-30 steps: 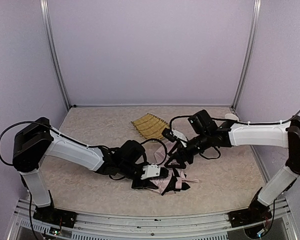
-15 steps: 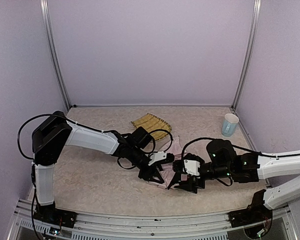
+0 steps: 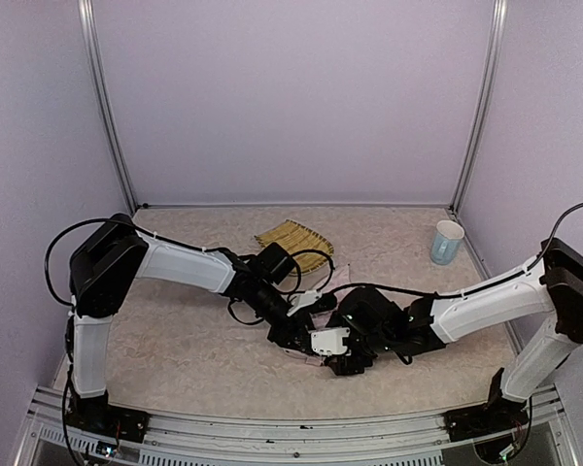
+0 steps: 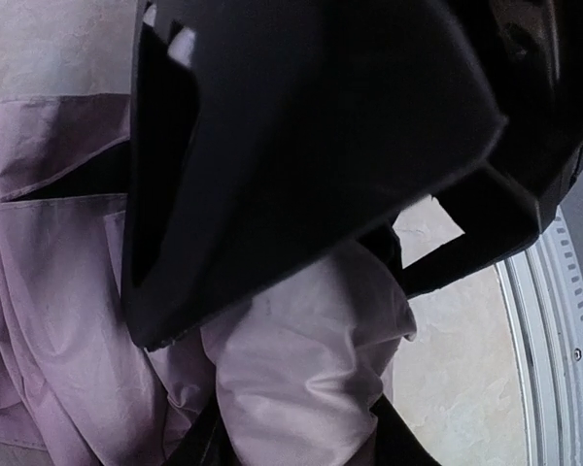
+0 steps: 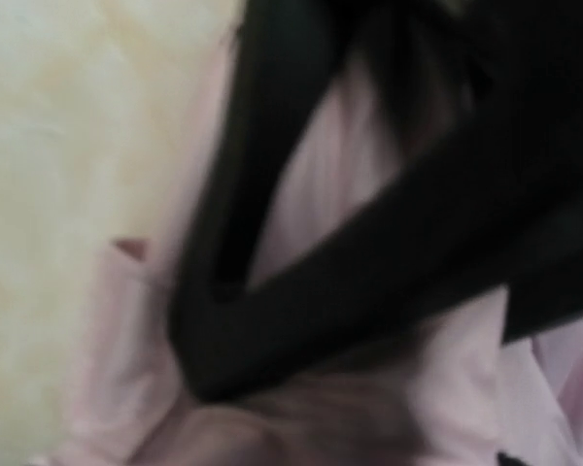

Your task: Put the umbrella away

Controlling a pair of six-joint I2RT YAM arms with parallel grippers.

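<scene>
Left end effector [image 3: 290, 336] is pinching the umbrella [image 4: 306, 354]; right end effector [image 3: 332, 358] is sitting at its 4 o'clock, can't tell if spread.

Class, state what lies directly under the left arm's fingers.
Bunched pale pink umbrella fabric on the table. The left fingers cover the rest; shaft and handle cannot be seen.

Both arms reach low across the beige table [image 3: 175, 340] into the middle of the frame. The left gripper [image 3: 290, 338] and the right gripper [image 3: 338, 357] sit close together just below centre, down on the crumpled pale pink umbrella [image 3: 338, 279], which they mostly hide. Just above them lies a woven bamboo tray [image 3: 291, 243]. A pale blue cup [image 3: 446, 242] stands upright at the right, well apart.
</scene>
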